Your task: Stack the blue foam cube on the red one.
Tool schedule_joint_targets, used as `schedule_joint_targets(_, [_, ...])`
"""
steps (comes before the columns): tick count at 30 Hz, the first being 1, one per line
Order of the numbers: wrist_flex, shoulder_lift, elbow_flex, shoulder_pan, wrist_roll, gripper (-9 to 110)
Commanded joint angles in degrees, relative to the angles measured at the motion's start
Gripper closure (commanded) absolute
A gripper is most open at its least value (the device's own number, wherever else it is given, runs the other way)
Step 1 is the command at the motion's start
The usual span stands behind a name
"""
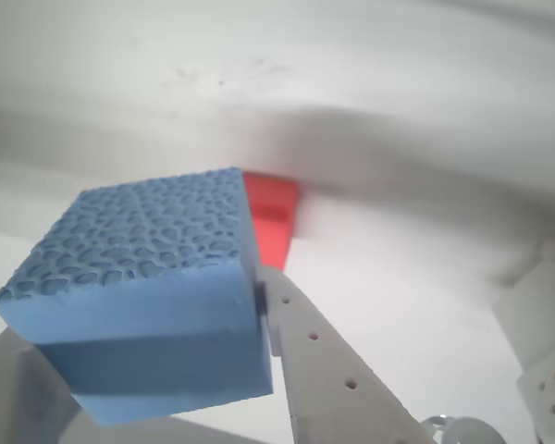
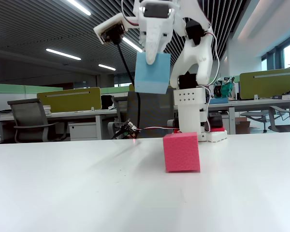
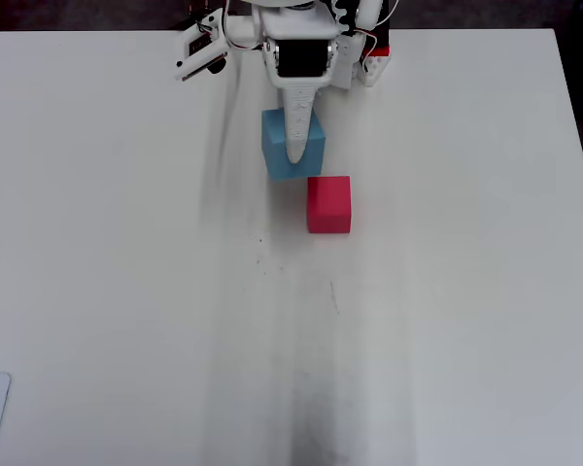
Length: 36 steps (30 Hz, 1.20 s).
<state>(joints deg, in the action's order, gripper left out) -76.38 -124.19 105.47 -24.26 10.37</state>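
Carry step: gripper [image 2: 152, 60] clamped on the blue foam cube [image 2: 152, 72], lifted well clear of the table [image 2: 87, 193].
The red one [image 3: 329, 204] sits alone on the white tabletop; in the overhead view it lies at about four o'clock from the held cube, near but apart. Next, I'd judge, the arm must swing that way, square the blue cube over the red top, then lower and let go.

White table [image 2: 63, 193]; office chair [image 2: 31, 121], desks, green partitions [image 2: 70, 99] behind; ceiling strip lights [image 2: 63, 54].
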Motion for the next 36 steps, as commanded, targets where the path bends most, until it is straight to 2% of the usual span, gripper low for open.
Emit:
schedule_joint_targets(1, [-3.6,3.0,-9.4,1.2,-6.0,79])
schedule_joint_targets(6, [-10.5,9.1,-17.8,3.3,-11.9,79])
schedule_joint_targets(12, [-10.8,11.5,-14.4,5.0,-13.3,79])
schedule_joint_targets(23, [-2.3,12.7,1.2,8.1,-13.6,79])
schedule_joint_targets(36, [4.0,12.7,6.9,8.9,-14.2,79])
